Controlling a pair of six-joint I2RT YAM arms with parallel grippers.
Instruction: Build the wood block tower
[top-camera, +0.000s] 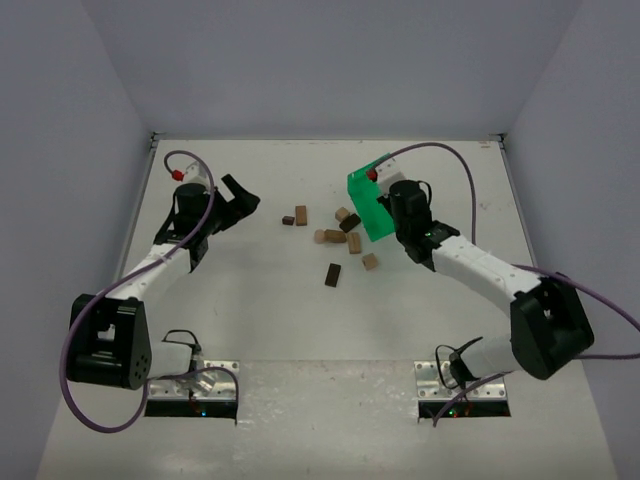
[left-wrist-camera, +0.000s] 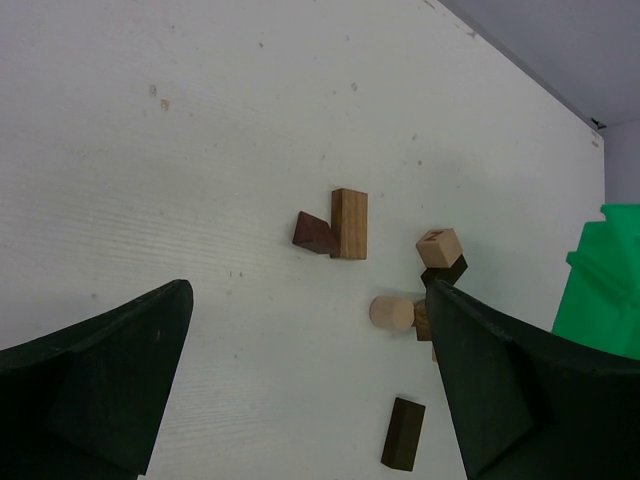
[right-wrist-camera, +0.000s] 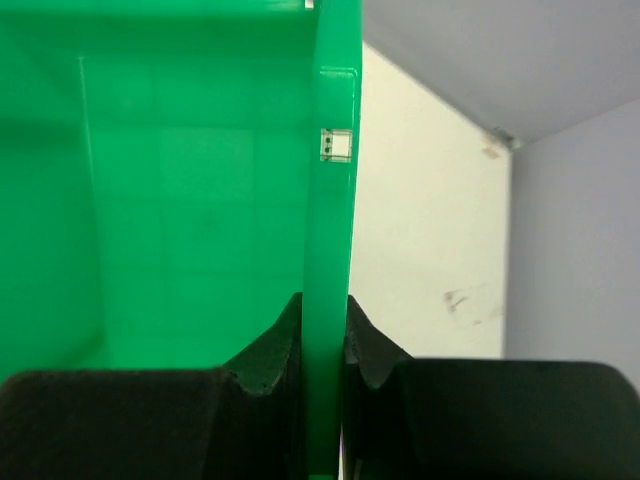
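Several small wooden blocks lie scattered and unstacked on the white table (top-camera: 260, 320): a tan upright piece (top-camera: 301, 215) beside a dark wedge (top-camera: 288, 220), a tan cylinder (top-camera: 320, 237), a dark bar (top-camera: 332, 275), tan cubes (top-camera: 370, 261). In the left wrist view I see the tan piece (left-wrist-camera: 349, 223), the wedge (left-wrist-camera: 314, 233), the cylinder (left-wrist-camera: 391, 312) and the dark bar (left-wrist-camera: 403, 433). My left gripper (top-camera: 240, 200) is open and empty, left of the blocks. My right gripper (right-wrist-camera: 325, 330) is shut on the wall of the green bin (top-camera: 370, 205), held tilted over the blocks.
Grey walls enclose the table on three sides. The bin's inside (right-wrist-camera: 160, 200) looks empty in the right wrist view. The arms' bases sit at the near edge.
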